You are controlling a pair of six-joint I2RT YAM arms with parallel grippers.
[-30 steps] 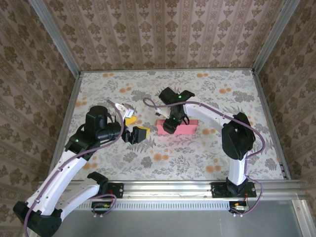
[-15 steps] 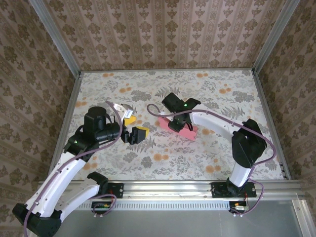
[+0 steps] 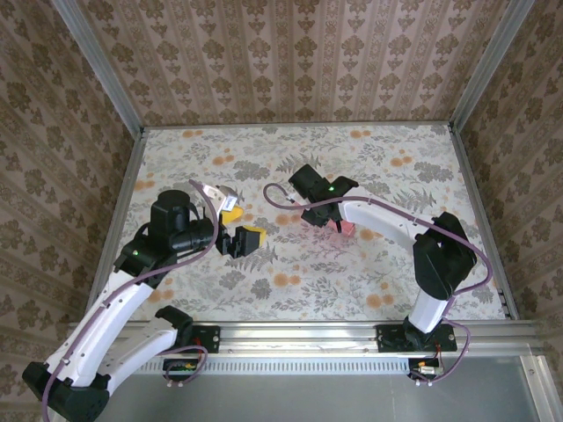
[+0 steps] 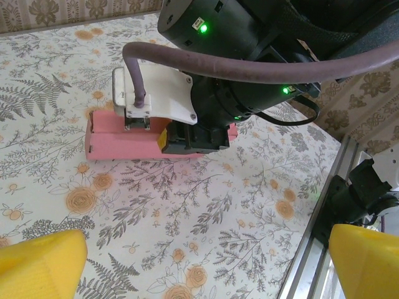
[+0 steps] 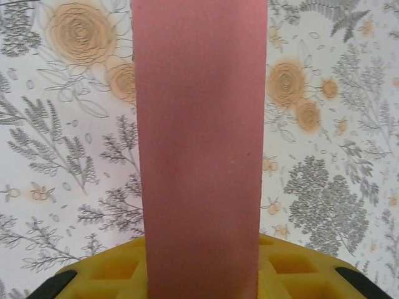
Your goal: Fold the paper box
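The paper box (image 4: 118,142) is a flat pink rectangle, folded shut, held by my right gripper (image 4: 187,140) just above the flowered table (image 3: 290,272). In the right wrist view the paper box (image 5: 199,143) runs straight away from the camera, with a yellow finger (image 5: 103,274) on each side of its near end. From above, a small pink end of the paper box (image 3: 346,228) sticks out beside the right gripper (image 3: 324,214). My left gripper (image 3: 241,224) stands wide open to the left of it, its yellow fingertips (image 4: 37,261) holding nothing.
Patterned walls close in the table on three sides. A metal rail (image 3: 290,332) runs along the near edge, and it also shows at the right of the left wrist view as the rail (image 4: 324,199). Bare tabletop lies in front of both grippers.
The right gripper closed on the paper box and turned it from lying crosswise to a slight slant, and less pink shows from above. The left arm stayed still.
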